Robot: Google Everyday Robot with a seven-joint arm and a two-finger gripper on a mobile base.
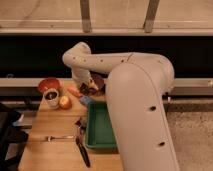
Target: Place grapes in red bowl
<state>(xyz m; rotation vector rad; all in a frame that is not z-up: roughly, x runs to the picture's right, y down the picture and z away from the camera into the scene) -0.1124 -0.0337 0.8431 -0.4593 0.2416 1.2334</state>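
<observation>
Arm bent over desk (45, 150), hand (81, 84) closed at left edge of maroon plate (98, 81).
Arm comes in from lower right, elbows high at left, forearm drops to hand at back of desk. Dark clump, the grapes (88, 90), right at hand over plate rim; held or not, cannot tell. Left of hand and apart from it, red bowl (49, 83), red inside, contents unclear. White cup (51, 96) at bowl's front; orange-yellow fruit (65, 102) beside cup. Green tray (100, 127) in front of hand.
</observation>
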